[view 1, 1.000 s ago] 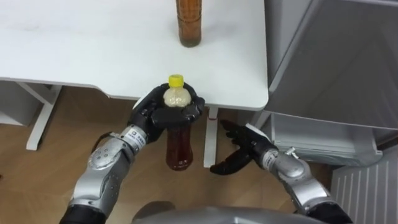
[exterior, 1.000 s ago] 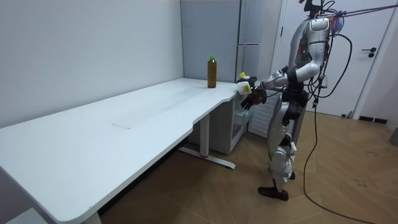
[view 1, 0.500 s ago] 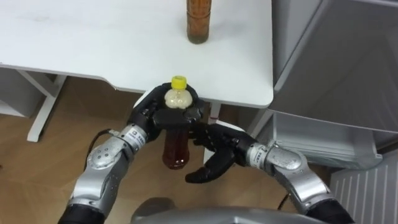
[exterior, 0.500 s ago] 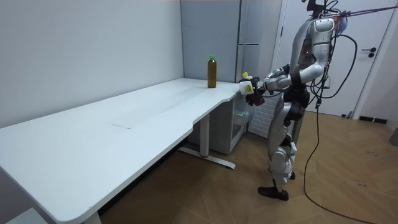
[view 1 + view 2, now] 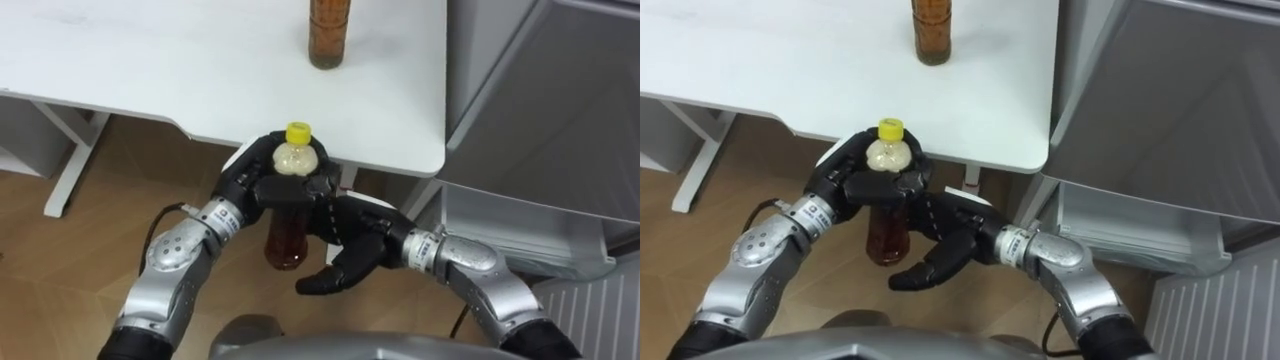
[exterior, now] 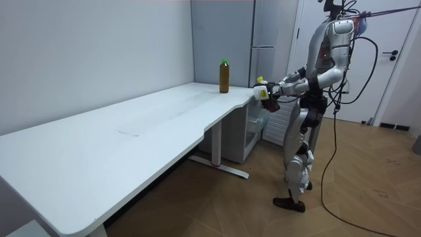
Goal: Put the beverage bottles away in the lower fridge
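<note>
My left hand (image 5: 243, 192) is shut round the neck and shoulder of an amber drink bottle (image 5: 286, 236) with a yellow cap, and holds it upright just off the near edge of the white table (image 5: 150, 70). My right hand (image 5: 350, 255) is open beside the bottle's lower half, fingers spread towards it; contact is unclear. A second amber bottle (image 5: 329, 30) stands on the table farther back and shows a green cap in the room view (image 6: 223, 75). The grey fridge (image 5: 540, 100) rises at my right, with its lower compartment (image 5: 520, 225) open.
I stand at the table's end beside the fridge (image 6: 266, 39). The table's near edge lies just behind the held bottle. White table legs (image 5: 75, 165) and wooden floor (image 5: 60, 260) are below. A door (image 6: 388, 59) is on the room view's right.
My right hand has come up and leftward from near the fridge to the side of the held bottle. The left hand keeps its hold; the bottle has barely moved.
</note>
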### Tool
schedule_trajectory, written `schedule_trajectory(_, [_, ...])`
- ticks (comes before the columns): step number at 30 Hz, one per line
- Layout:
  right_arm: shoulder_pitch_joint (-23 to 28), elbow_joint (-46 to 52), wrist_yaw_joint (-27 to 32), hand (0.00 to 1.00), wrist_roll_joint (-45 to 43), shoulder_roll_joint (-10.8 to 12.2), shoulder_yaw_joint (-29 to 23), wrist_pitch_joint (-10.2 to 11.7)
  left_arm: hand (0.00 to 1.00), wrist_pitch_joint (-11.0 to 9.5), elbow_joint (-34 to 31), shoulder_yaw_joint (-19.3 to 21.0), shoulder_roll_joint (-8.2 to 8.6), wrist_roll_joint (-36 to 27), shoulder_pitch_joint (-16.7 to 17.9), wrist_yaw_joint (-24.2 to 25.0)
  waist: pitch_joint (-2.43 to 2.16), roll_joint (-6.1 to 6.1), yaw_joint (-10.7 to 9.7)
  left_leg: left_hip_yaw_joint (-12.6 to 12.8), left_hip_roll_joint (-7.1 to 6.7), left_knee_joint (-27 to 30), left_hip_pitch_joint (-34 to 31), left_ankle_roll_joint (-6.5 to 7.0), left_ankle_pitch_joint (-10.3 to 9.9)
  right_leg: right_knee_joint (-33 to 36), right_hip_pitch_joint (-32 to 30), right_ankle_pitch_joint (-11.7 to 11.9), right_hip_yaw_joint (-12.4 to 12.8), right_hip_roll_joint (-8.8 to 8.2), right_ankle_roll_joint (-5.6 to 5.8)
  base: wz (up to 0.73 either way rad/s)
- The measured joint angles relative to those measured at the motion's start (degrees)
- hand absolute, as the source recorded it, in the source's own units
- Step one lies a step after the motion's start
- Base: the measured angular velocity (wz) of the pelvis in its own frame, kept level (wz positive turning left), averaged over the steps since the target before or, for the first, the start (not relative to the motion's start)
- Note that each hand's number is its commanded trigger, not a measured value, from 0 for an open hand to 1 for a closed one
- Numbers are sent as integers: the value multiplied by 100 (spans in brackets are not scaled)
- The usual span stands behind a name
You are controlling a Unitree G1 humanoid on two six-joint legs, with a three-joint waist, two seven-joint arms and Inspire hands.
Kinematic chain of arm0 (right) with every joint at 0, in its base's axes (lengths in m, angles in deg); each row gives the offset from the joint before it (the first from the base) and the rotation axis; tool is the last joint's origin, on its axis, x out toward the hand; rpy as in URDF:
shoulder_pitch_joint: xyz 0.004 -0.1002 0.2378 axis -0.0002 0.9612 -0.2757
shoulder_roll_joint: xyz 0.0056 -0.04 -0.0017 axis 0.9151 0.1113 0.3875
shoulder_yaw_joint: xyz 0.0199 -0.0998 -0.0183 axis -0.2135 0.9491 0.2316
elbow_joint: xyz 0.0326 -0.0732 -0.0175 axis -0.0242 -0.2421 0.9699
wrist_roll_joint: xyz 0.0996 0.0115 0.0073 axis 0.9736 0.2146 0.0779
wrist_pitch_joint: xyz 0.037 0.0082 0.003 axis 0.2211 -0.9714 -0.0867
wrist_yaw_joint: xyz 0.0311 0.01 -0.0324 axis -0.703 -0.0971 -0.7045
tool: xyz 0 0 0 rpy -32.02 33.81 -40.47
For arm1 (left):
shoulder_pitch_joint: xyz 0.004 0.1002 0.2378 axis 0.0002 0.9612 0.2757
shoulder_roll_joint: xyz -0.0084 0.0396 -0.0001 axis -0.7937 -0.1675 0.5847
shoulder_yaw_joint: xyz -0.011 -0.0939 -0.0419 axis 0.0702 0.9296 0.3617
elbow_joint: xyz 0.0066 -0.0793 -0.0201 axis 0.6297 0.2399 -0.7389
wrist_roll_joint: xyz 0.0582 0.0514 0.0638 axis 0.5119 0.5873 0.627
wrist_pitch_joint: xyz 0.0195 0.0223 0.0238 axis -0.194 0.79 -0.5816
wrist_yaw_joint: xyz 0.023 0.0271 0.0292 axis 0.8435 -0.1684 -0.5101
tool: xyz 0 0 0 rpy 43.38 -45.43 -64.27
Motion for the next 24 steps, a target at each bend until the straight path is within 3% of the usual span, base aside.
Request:
schedule_trajectory(10, [25, -71, 12, 0, 460, 7, 54, -51, 100, -206, -6, -147, -35, 32, -1, -133, -33, 62, -1, 2, 4, -54, 107, -3, 0, 14, 101, 3, -3, 3, -1, 0])
schedule_trajectory(24, [23, -193, 11, 0, 665, 7, 129, -127, 100, -205, -9, -266, -48, 269, -28, -193, -29, 68, -16, 33, 20, 1, 92, -2, -1, 36, 67, 9, 24, 10, -11, 0])
